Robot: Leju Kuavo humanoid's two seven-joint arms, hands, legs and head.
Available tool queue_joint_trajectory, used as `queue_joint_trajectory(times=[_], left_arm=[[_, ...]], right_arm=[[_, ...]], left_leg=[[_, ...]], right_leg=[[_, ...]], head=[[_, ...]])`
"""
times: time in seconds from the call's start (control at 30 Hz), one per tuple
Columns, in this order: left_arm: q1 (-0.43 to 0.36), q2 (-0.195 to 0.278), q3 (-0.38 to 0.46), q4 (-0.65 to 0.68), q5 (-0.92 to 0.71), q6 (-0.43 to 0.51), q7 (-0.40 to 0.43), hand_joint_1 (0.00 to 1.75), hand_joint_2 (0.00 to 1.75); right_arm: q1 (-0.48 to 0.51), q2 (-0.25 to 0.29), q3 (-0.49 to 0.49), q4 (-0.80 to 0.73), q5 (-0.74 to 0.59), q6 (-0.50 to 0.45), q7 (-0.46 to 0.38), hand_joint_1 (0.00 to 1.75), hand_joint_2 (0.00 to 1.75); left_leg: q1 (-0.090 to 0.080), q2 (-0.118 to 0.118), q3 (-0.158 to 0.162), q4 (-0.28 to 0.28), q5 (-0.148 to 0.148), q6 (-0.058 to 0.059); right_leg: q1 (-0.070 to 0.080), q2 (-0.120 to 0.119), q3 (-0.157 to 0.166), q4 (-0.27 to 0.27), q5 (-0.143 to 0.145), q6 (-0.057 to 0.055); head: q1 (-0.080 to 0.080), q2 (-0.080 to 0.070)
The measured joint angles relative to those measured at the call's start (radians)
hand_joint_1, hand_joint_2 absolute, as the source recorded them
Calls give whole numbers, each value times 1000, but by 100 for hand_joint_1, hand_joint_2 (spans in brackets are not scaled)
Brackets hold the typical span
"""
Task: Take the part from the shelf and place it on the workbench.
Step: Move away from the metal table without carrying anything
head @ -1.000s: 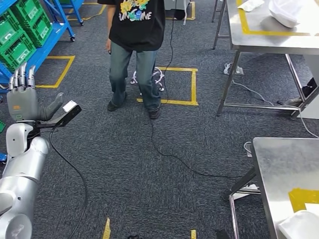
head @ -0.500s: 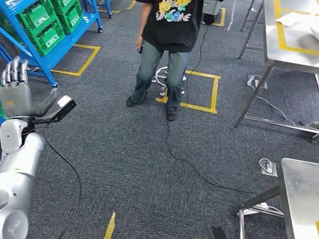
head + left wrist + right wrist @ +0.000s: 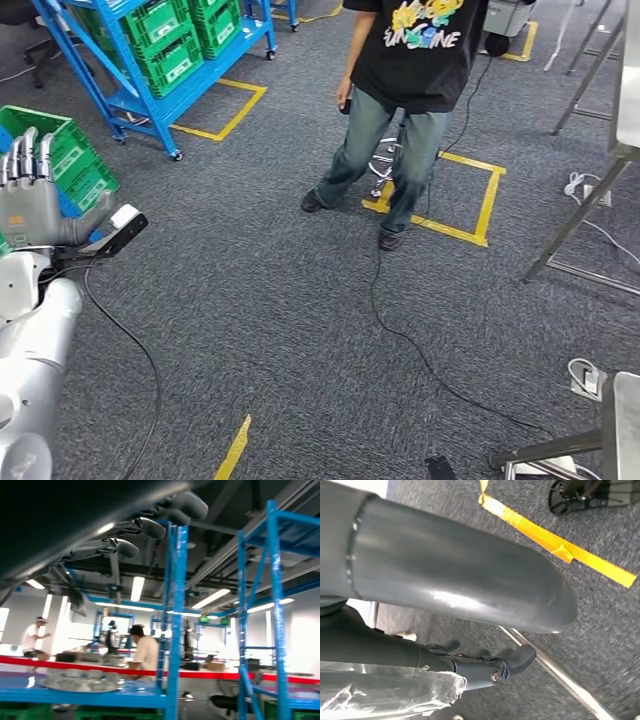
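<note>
Left hand (image 3: 30,200) raised, fingers spread, grasping nothing, near a blue shelf (image 3: 162,85) with green crates (image 3: 170,40); right hand (image 3: 471,665) has clear plastic by its fingers; person (image 3: 400,110) stands ahead

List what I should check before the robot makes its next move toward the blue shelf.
1. Left hand free: ok. It is raised with fingers apart and holds nothing.
2. Blue shelf in sight: ok. It is ahead on the left, with green crates on it.
3. Floor route: not ok. A person stands on the carpet to the right of the shelf, and a black cable trails across the floor.
4. Part located: cannot tell. The left wrist view shows a grey flat thing on a blue shelf board, but it is blurred.
5. Right hand free: cannot tell. Clear plastic lies by its fingers.
</note>
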Motion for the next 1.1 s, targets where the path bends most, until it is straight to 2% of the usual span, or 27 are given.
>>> queue_joint_trajectory(times=[0.03, 0.07, 0.1, 0.13, 0.17, 0.23, 0.27, 0.3, 0.37, 0.4, 0.43, 0.5, 0.57, 0.6, 0.63, 0.67, 0.7, 0.73, 0.77, 0.8, 0.87, 0.9, 0.97, 1.0, 1.03, 1.07, 1.1], left_arm=[[6, 1, 0, 0, 0, 0, 1, 0, 0], [13, 2, 0, 0, 0, 0, 1, 0, 0], [20, 4, 1, -1, 0, 0, 1, 0, 0], [26, 7, 1, -2, 0, 0, 1, 0, 0], [29, 10, 2, -4, 1, 0, 1, 0, 0], [29, 15, 5, -12, 1, 0, 1, 0, 0], [29, 18, 6, -16, 2, 0, 0, 0, 0], [32, 20, 7, -19, 4, 0, 0, 0, 0], [42, 28, 9, -25, 10, 0, -1, 0, 0], [47, 32, 10, -27, 13, 0, -1, 0, 0], [49, 34, 10, -29, 16, 0, -2, 0, 0], [50, 33, 11, -31, 17, 1, -3, 0, 0], [56, 31, 11, -31, 18, 0, -3, 0, 0], [59, 31, 11, -31, 18, 0, -3, 0, 0], [61, 29, 11, -31, 18, 0, -3, 0, 0], [62, 28, 11, -31, 17, 0, -3, 0, 0], [62, 27, 11, -31, 17, 0, -3, 0, 0], [61, 25, 10, -31, 16, 0, -2, 0, 0], [60, 23, 10, -31, 15, 0, 0, 0, 0], [59, 23, 9, -31, 15, 0, 1, 0, 0], [58, 23, 8, -30, 14, 0, 5, 0, 0], [57, 24, 8, -29, 14, 0, 7, 0, 0], [51, 22, 5, -28, 13, 0, 12, 0, 0], [47, 20, 3, -27, 14, 0, 14, 0, 0], [45, 18, 0, -26, 14, 0, 16, 0, 0], [45, 15, -2, -24, 14, 0, 17, 0, 0], [46, 13, -4, -22, 14, -1, 17, 0, 0]], right_arm=[[2, 0, 2, 0, 3, 1, 1, 0, 0], [3, 0, 4, 0, 6, 3, 2, 0, 0], [3, 1, 6, 0, 7, 4, 3, 0, 0], [3, 1, 8, 0, 9, 5, 3, 0, 0], [2, 2, 11, 0, 11, 6, 3, 0, 0], [1, 6, 17, 0, 16, 7, 3, 0, 0], [1, 8, 18, 0, 18, 8, 3, 0, 0], [1, 9, 20, 0, 20, 8, 3, 0, 0], [-2, 11, 23, 0, 22, 8, 4, 0, 0], [-3, 12, 25, 0, 23, 8, 4, 0, 0], [-4, 12, 27, 0, 23, 9, 4, 0, 0], [-3, 13, 29, 0, 23, 10, 4, 0, 0], [1, 13, 29, 0, 22, 11, 5, 0, 0], [2, 13, 29, 0, 22, 11, 6, 0, 0], [3, 13, 29, 0, 22, 12, 6, 0, 0], [2, 12, 29, 0, 21, 11, 6, 0, 0], [1, 12, 29, 0, 21, 11, 6, 0, 0], [0, 12, 29, 0, 20, 11, 6, 0, 0], [0, 12, 29, 0, 19, 11, 6, 0, 0], [0, 12, 29, 0, 18, 11, 6, 0, 0], [0, 13, 29, 0, 15, 10, 5, 0, 0], [-1, 13, 29, 0, 13, 8, 4, 0, 0], [-4, 14, 29, 0, 10, 7, 3, 0, 0], [-4, 14, 29, 0, 9, 6, 3, 0, 0], [-2, 14, 29, 0, 8, 6, 3, 0, 0], [0, 14, 29, 0, 6, 6, 3, 0, 0], [1, 14, 29, 0, 5, 6, 4, 0, 0]], left_leg=[[2, 9, -34, 67, -25, -3], [5, 12, -58, 115, -36, -5], [6, 14, -65, 128, -29, -7], [7, 18, -53, 103, -4, -6], [6, 30, -22, 45, 31, -3], [-4, 79, 51, -88, 83, 10], [-9, 100, 73, -129, 90, 17], [-13, 107, 82, -148, 88, 23], [-11, 85, 84, -156, 86, 31], [-8, 71, 85, -160, 87, 35], [-4, 59, 87, -163, 89, 40], [1, 34, 89, -166, 89, 47], [2, 4, 89, -165, 88, 50], [2, -12, 90, -165, 88, 50], [2, -28, 90, -165, 87, 49], [3, -44, 92, -164, 86, 48], [4, -58, 93, -163, 85, 44], [3, -71, 91, -160, 84, 40], [4, -82, 88, -158, 84, 34], [5, -92, 85, -157, 85, 28], [9, -112, 79, -157, 88, 16], [9, -105, 76, -152, 84, 10], [6, -54, 50, -96, 50, 1], [5, -20, 22, -37, 21, -3], [6, 1, -12, 31, -8, -7], [8, 12, -43, 91, -27, -9], [9, 16, -60, 123, -29, -9]], right_leg=[[0, -14, 1, 0, -2, -2], [0, -28, 3, 0, -5, -3], [0, -41, 6, 0, -7, -3], [1, -55, 9, 0, -10, -2], [2, -68, 15, 0, -14, -1], [8, -92, 25, 1, -24, 6], [12, -104, 29, 2, -29, 11], [15, -117, 32, 2, -33, 16], [16, -137, 36, 1, -41, 26], [14, -125, 34, 8, -50, 31], [12, -101, 23, 33, -66, 35], [8, -39, -31, 143, -119, 41], [7, -16, -100, 265, -157, 44], [7, -13, -118, 285, -150, 45], [7, -10, -118, 265, -123, 45], [6, -4, -101, 211, -82, 43], [4, 16, -75, 142, -42, 41], [0, 38, -47, 79, -15, 39], [-2, 57, -27, 36, -1, 37], [-3, 68, -16, 16, 0, 35], [-2, 53, -9, 11, -1, 28], [-2, 42, -6, 9, 0, 23], [-4, 20, 0, 4, 0, 10], [-2, 8, 2, 3, -1, 6], [0, -4, 3, 3, -3, 2], [1, -18, 4, 4, -5, 1], [3, -32, 6, 4, -7, 0]], head=[[0, 0], [0, 0], [0, 0], [0, 0], [0, 0], [0, 0], [0, 0], [1, 0], [1, 0], [2, 0], [5, 0], [10, 0], [12, 0], [12, 0], [13, 0], [13, 0], [13, 0], [13, 0], [13, 0], [12, 0], [13, 0], [12, 0], [3, 0], [-1, 0], [-4, 0], [-4, 0], [-4, 0]])
